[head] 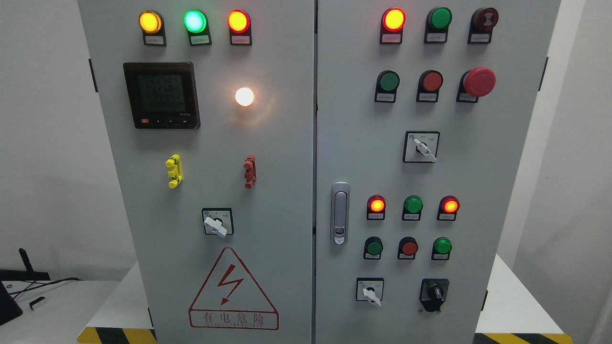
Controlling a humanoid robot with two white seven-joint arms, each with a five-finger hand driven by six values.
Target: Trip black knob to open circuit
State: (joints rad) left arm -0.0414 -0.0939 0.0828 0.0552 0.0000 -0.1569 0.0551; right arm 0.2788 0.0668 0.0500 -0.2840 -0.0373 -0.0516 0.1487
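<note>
A grey cabinet [287, 200] with two doors fills the head view, and neither robot hand is seen, so how far either is open, or whether anything is held, cannot be told. On the left door a meter [161, 95] sits at about ten o'clock of the picture, with three lit lamps in a row above it and a white lamp [244, 96] glowing just to its right. Lower down a white selector [217, 221] is mounted, and beneath it a red warning triangle [233, 289]. A door latch [340, 212] is set at the left edge of the right door. Further right, rows of lamps and buttons are laid out, with a red mushroom button [479, 81] at about two o'clock. The black knob [434, 291] is found at about five o'clock, at the bottom right of the right door, with another white selector [370, 290] near it at nine o'clock. Its pointer appears to stand roughly upright. The step is judged not yet begun. For a clean trip, the knob is best approached square to the door, gripped on both flanks, and turned without pressing inward; the green button [442, 246] just above should be kept clear.
</note>
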